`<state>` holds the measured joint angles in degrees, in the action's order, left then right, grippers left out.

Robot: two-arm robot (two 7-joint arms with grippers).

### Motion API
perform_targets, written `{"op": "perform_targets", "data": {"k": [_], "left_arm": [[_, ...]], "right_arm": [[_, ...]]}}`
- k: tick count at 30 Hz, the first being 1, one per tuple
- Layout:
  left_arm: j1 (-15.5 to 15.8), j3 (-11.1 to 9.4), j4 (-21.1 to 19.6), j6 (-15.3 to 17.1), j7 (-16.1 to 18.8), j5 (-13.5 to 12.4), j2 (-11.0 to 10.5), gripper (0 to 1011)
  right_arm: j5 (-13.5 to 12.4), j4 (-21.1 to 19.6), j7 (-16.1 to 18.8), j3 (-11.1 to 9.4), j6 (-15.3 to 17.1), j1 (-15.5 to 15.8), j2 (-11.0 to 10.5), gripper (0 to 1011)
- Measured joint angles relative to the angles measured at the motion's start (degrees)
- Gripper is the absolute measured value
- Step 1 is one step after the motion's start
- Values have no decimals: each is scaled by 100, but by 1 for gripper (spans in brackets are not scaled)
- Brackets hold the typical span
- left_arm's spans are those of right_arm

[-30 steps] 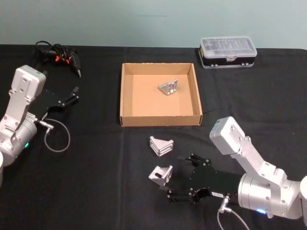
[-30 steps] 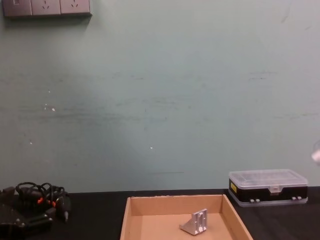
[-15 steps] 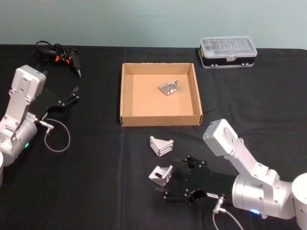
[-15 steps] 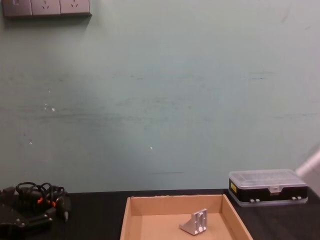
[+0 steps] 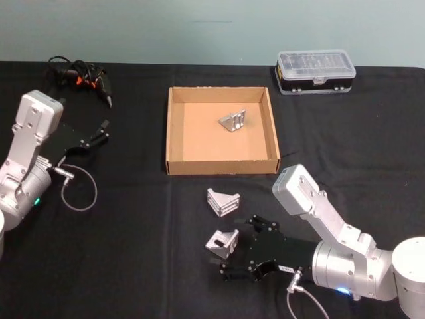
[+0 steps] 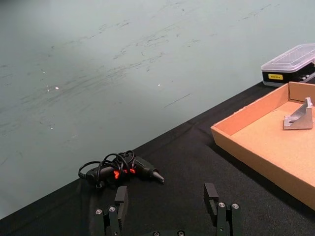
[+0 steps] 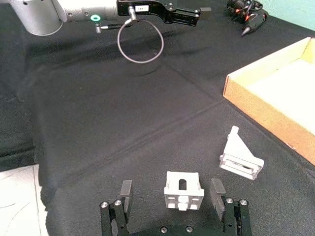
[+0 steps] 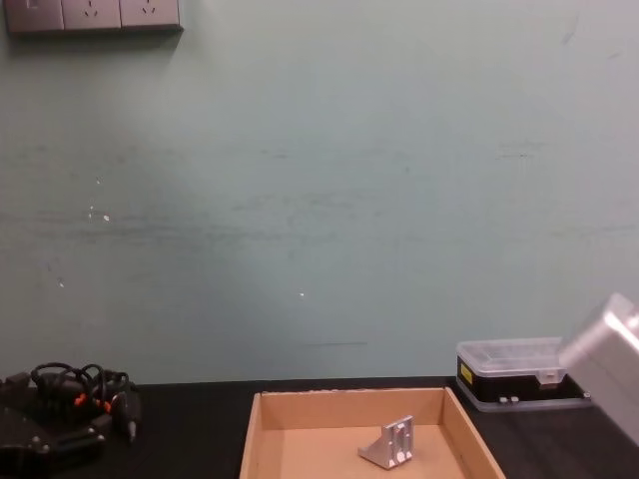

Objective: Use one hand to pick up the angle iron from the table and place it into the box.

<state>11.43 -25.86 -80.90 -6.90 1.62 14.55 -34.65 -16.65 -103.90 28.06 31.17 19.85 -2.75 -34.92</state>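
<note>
Three angle irons: the boxed angle iron (image 5: 233, 121) lies on the box floor, toward the back right. The middle angle iron (image 5: 223, 202) sits on the table (image 5: 133, 232), just in front of the box (image 5: 174, 126). The near angle iron (image 5: 222, 243) sits closer to the robot and looks like the one being gone after.
Feel of the piece: small, bright metal, stiff. Probably light for its size. The smooth faces will likely be slippery under the pads, and there is no fear of crushing it.
Where to hold: across the two flat outer sides, which face the fingers squarely in the right wrist view. A pinch on the sloped rib would likely make it twist or skid.
Right arm: comes in from the front right. The forearm is low over the table and the boxy upper link slants up toward the box's near right corner.
Right claw (image 5: 236, 247): spread wide and low, one finger on either side of the near angle iron (image 7: 183, 191), with a gap showing on both sides. It grips nothing yet.
Left arm: parked at the table's left side, well apart from the box.
Left claw (image 5: 101, 131): spread and empty, pointing toward the cable bundle (image 5: 80, 74).
Step in hand: squeezing shut looks next, then lifting over the box's near wall.
Risk: the near finger could nudge the piece sideways toward the middle angle iron.
</note>
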Motion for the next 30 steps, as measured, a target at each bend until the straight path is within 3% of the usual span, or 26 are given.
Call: {"op": "perform_targets", "data": {"k": [30], "left_arm": [[0, 0, 0, 0, 0, 0, 0, 1011]], "right_arm": [[66, 206, 53, 65, 10, -91, 130, 1000]]}}
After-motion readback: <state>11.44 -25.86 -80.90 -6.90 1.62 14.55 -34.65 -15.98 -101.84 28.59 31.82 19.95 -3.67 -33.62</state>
